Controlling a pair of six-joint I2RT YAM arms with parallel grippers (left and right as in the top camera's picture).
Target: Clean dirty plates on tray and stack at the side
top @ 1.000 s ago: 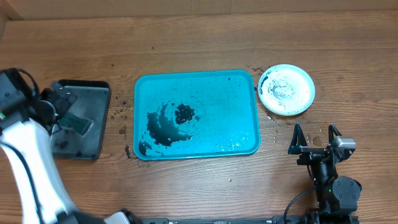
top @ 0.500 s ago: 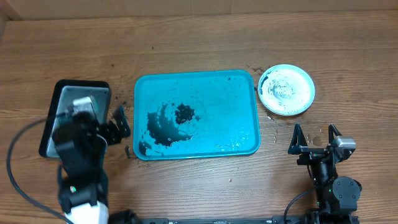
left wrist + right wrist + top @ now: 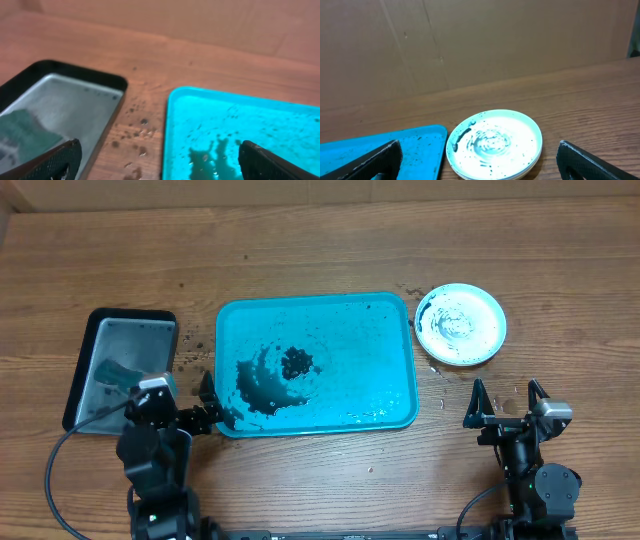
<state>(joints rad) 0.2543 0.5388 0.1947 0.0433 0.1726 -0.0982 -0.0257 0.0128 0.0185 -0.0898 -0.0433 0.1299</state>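
Observation:
The turquoise tray [image 3: 340, 330] lies in the middle of the table with a black smear of dirt and no plates on it. It also shows in the left wrist view [image 3: 250, 125] and the right wrist view [image 3: 380, 145]. A stack of plates [image 3: 460, 323], pale mint on top and smeared with black, sits on the table right of the tray, also in the right wrist view [image 3: 494, 142]. My left gripper [image 3: 205, 398] is open and empty at the tray's front left corner. My right gripper [image 3: 506, 402] is open and empty, in front of the plates.
A black tray [image 3: 122, 370] holding a green sponge [image 3: 112, 368] lies left of the turquoise tray; both show in the left wrist view, tray [image 3: 75, 95] and sponge [image 3: 22, 132]. Wet spots and black specks [image 3: 137, 132] dot the wood between the trays. A cardboard wall stands behind.
My left arm has moved right from over the black tray to the turquoise tray's corner. The sponge stays in the black tray. The right arm has not moved.

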